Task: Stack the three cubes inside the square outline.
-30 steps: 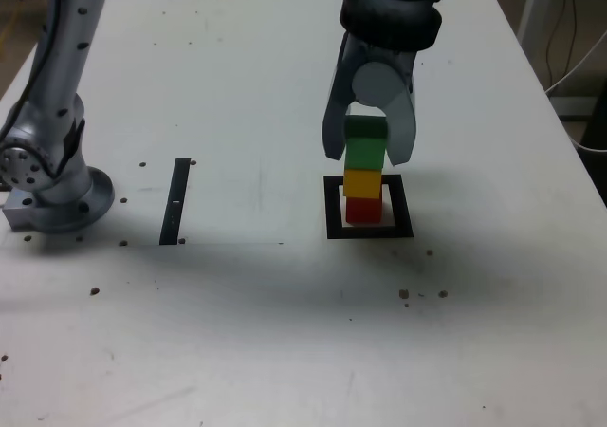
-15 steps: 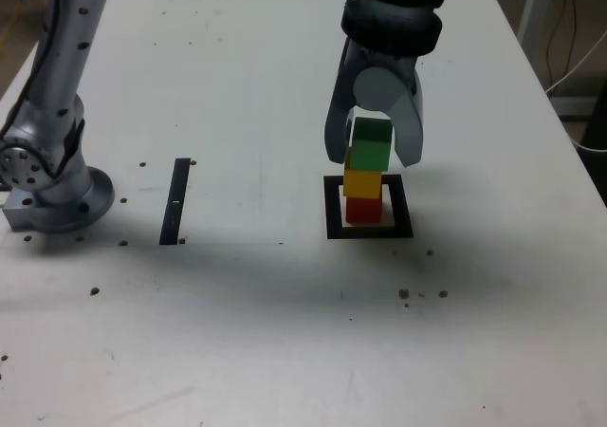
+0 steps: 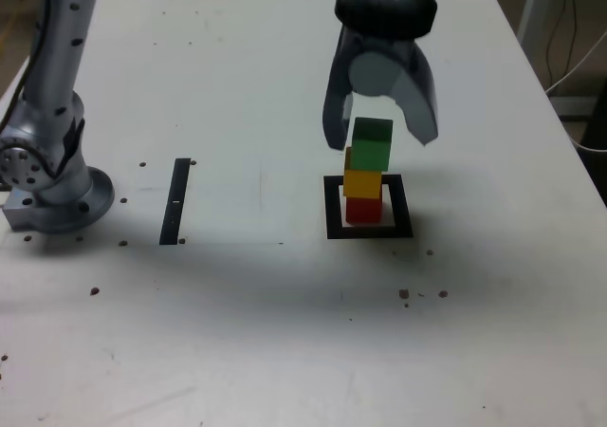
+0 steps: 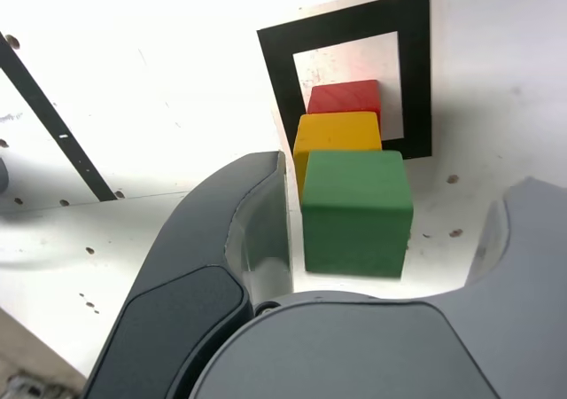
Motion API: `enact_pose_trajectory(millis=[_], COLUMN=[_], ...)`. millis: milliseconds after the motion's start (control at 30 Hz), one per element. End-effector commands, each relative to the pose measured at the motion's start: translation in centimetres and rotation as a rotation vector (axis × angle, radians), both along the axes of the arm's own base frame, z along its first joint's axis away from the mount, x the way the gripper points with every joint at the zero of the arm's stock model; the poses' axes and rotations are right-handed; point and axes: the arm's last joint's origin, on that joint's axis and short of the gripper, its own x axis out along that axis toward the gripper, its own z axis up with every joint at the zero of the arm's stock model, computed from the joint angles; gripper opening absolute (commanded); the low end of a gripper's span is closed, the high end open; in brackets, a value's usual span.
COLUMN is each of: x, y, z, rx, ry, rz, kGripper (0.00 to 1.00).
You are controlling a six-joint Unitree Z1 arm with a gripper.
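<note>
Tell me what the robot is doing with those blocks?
The robot's gripper is open around the green block, not squeezing it. That block sits on top of the yellow one, a bit off to the exterior view's right. The yellow one sits on the red one, which is inside the black square. So all three are stacked up, and nothing is being held.
</note>
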Motion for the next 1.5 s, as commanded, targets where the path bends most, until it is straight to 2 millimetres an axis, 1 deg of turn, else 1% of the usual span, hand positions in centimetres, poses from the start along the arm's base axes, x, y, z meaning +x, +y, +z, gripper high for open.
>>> enact_pose_trajectory(millis=[0, 167, 267, 567, 700, 900, 1133, 1267, 1467], x=[-0.4, -1.2, -1.4, -2.0, -2.9, -5.7, -10.1, -12.7, -16.3], y=[0.1, 0.3, 0.4, 0.4, 0.5, 0.6, 0.8, 0.9, 1.1], z=[0.7, 2.2, 2.7, 3.2, 3.3, 3.5, 3.7, 3.2, 1.5], rx=[0.008, 0.031, 0.040, 0.049, 0.053, 0.061, 0.079, 0.087, 0.091], ry=[-0.017, -0.059, -0.076, -0.087, -0.079, -0.059, -0.036, -0.015, 0.008], rz=[0.000, -0.002, -0.001, 0.001, 0.005, 0.027, 0.054, 0.068, 0.088], kGripper=[1.00, 1.00, 1.00, 1.00, 1.00, 1.00, 1.00, 1.00, 1.00])
